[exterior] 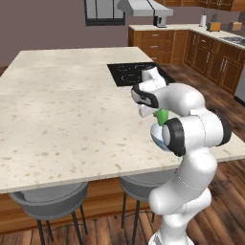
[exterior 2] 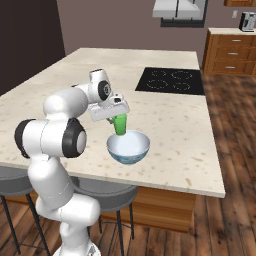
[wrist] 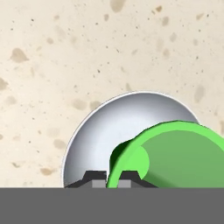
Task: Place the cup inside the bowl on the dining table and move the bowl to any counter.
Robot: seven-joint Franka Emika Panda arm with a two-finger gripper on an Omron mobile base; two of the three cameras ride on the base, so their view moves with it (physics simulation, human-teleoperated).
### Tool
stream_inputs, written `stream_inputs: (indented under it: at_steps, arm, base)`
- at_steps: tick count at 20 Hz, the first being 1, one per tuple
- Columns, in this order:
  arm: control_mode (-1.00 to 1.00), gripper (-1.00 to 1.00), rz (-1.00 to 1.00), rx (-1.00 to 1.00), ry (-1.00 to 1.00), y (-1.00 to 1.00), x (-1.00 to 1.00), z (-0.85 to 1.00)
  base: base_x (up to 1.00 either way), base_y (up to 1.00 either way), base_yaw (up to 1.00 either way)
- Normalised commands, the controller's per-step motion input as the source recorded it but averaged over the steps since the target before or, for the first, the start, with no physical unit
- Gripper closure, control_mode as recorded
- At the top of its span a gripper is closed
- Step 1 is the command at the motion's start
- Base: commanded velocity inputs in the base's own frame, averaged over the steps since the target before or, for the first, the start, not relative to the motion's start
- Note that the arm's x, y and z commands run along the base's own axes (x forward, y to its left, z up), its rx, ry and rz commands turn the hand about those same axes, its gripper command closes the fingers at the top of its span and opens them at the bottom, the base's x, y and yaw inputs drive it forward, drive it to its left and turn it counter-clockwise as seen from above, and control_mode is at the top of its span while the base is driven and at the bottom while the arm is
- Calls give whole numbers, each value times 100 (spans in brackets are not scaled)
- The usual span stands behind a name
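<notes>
The green cup (exterior 2: 120,125) hangs tilted over the white bowl (exterior 2: 128,147), its lower end inside the rim, and my gripper (exterior 2: 118,119) is shut on its wall. In the hand view the cup (wrist: 175,157) lies across the bowl's pale inside (wrist: 96,135), its rim passing between my dark fingertips (wrist: 94,176). From the left base view the cup (exterior: 162,116) peeks out below my gripper (exterior: 156,113), and my elbow hides most of the bowl (exterior: 157,136). The bowl sits near the front edge of the dining table (exterior: 57,124).
The black cooktop (exterior 2: 172,80) is inset in the table beyond the bowl. Grey stools (exterior: 48,198) stand under the table's front edge. Wooden cabinets with a stone counter (exterior: 225,36) run along the back right wall, across a wood floor.
</notes>
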Motion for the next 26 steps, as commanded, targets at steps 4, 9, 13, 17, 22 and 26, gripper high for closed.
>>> stream_inputs:
  at_steps: [4, 9, 13, 17, 22, 26]
  arm:
    - [-100, 100, 4, 0, 0, -28, 6, 0]
    - [-100, 100, 5, 4, 0, -21, 10, -4]
    - [-100, 100, 6, 5, 0, -22, 1, -8]
    - [-100, 100, 7, 7, 0, -16, 0, -5]
    - [-100, 100, 6, 4, 0, -9, 0, -2]
    - [-100, 100, 7, 5, 0, 0, 0, -8]
  base:
    - [0, 0, 0]
    - [0, 0, 0]
    - [0, 0, 0]
    - [0, 0, 0]
    - [0, 0, 0]
    - [0, 0, 0]
